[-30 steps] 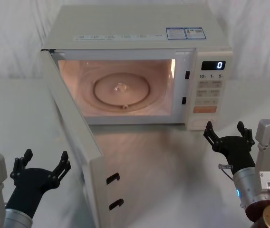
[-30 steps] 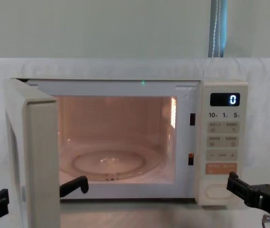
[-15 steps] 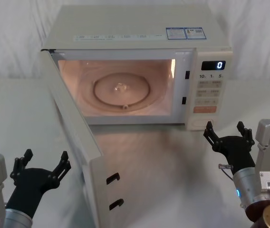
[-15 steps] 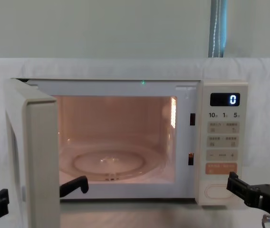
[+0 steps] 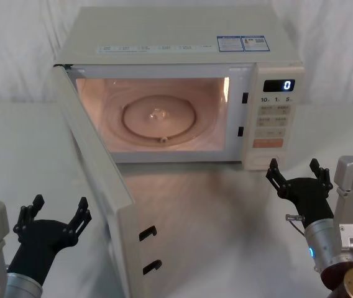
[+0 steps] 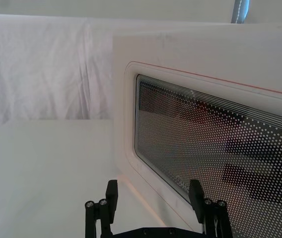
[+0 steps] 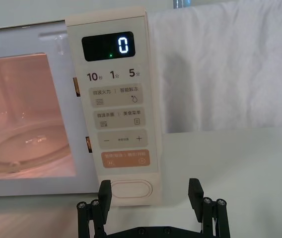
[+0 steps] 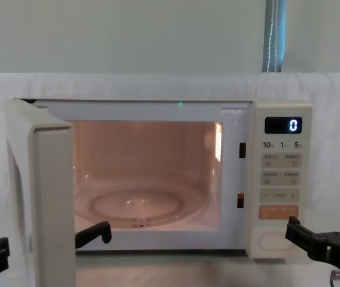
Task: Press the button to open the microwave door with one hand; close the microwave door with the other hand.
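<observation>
The microwave door [image 5: 102,186] stands wide open, swung out on its left hinge toward me, its edge showing in the chest view [image 8: 41,197]. My left gripper [image 5: 60,202] hovers open just outside the door, and the door's dark window [image 6: 205,129] faces the left gripper [image 6: 153,187] at close range. The cream pill-shaped button [image 7: 129,189] sits at the bottom of the control panel [image 5: 274,121]. My right gripper [image 5: 293,164] is open, a short way in front of the button [image 8: 273,241] and apart from it; the right gripper [image 7: 150,185] frames that button between its fingers.
The lit cavity holds a glass turntable [image 5: 159,117]. The display [image 7: 108,47] reads 0, with an orange key [image 7: 125,158] above the button. The microwave rests on a white cloth-covered table [image 5: 226,211], with white drapes behind.
</observation>
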